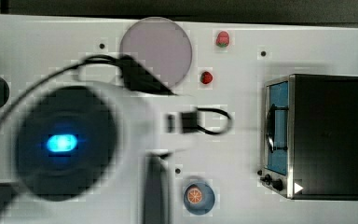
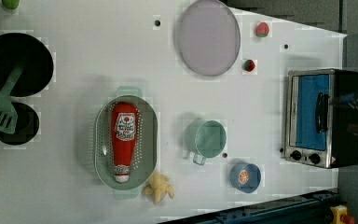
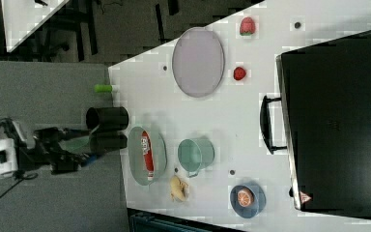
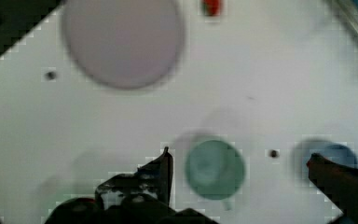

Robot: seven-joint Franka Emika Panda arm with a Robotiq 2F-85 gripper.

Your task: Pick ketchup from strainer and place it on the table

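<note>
Ketchup (image 2: 123,140) lies flat along the strainer (image 2: 149,140), cap toward the strainer's end nearest the yellow toy (image 2: 158,187). Judged light, squeezable, slick plastic; grip across the mid-body label. Gripper (image 4: 237,161) fingers spread wide, empty, above the tabletop (image 2: 98,60).

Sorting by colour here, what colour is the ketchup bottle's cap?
White, on the red ketchup, clearest in the left view.

The white surface (image 2: 98,56) holds the strainer (image 2: 149,140), with a green cup (image 2: 207,138), a toaster oven (image 2: 317,116) and a grey plate (image 2: 208,37) around it.
</note>
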